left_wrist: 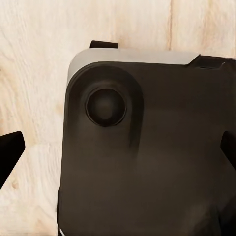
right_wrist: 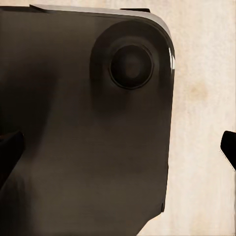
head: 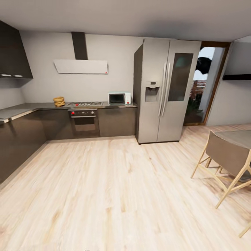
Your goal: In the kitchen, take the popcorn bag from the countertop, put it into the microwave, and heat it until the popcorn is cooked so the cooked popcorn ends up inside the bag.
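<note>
Across the kitchen, the pale blue microwave (head: 119, 98) stands with its door closed at the right end of the grey countertop (head: 21, 108), beside the fridge. A small tan popcorn bag (head: 59, 101) sits on the countertop left of the hob. It is too far off to make out any popcorn. My left gripper (left_wrist: 118, 152) hangs open over my own dark base (left_wrist: 147, 162) and the wood floor. Its fingertips (left_wrist: 10, 152) are wide apart with nothing between them. My right gripper (right_wrist: 118, 152) is open too, likewise over the base (right_wrist: 73, 123).
A steel fridge (head: 164, 90) stands right of the counter, with a doorway (head: 205, 87) beyond it. The hob (head: 84, 103) has a black-fronted oven (head: 83, 120) below and a white hood (head: 81, 66) above. A wooden chair (head: 226, 157) and table (head: 237, 136) stand at the right. Wood floor (head: 104, 188) stretches ahead.
</note>
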Controlling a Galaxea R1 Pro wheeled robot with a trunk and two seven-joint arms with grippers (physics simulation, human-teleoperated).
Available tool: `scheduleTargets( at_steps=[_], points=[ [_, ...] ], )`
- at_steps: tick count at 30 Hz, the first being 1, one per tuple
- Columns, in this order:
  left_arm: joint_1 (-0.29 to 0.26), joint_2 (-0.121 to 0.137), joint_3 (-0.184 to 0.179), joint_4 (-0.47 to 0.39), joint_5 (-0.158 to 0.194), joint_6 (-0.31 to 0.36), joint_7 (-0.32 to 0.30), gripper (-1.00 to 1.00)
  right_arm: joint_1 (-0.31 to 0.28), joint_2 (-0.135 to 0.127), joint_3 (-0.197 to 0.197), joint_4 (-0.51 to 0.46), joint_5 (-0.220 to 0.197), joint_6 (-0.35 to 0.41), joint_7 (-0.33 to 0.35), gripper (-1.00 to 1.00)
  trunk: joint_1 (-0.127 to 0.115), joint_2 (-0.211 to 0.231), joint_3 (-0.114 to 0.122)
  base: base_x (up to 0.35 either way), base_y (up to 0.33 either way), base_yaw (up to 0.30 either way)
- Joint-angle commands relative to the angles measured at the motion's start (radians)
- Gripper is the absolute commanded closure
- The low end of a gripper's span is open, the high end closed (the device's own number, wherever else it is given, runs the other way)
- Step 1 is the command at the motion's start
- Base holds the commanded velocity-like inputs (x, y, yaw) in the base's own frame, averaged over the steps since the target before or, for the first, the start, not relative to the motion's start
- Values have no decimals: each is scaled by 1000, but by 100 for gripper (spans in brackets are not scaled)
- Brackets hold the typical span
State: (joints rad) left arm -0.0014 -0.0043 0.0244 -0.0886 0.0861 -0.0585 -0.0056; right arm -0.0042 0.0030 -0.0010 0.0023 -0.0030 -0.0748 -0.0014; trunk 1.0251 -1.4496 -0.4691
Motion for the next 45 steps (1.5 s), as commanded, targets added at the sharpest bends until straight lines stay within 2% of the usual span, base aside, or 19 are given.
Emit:
scheduleTargets(
  at_steps=[1, 20, 32, 45],
  points=[
    [0, 0, 2, 0, 9, -2, -1, -100, 0, 0, 1, 1, 0, -3, 0, -100, 0, 0, -1, 0, 0, 270],
    [0, 0, 2, -2, 7, -3, -1, -100, 0, 0, 3, 1, -1, -4, 0, -100, 0, 0, -1, 0, 0, 261],
    [0, 1, 2, -3, 7, -3, -2, -100, 0, -1, 8, 1, 4, -3, 0, -100, 0, 0, -1, 12, 0, 16],
    [0, 3, 2, 0, 7, -2, -2, -100, 0, -1, 9, 1, 5, -3, 0, -100, 0, 0, -1, 296, 0, 0]
  ],
)
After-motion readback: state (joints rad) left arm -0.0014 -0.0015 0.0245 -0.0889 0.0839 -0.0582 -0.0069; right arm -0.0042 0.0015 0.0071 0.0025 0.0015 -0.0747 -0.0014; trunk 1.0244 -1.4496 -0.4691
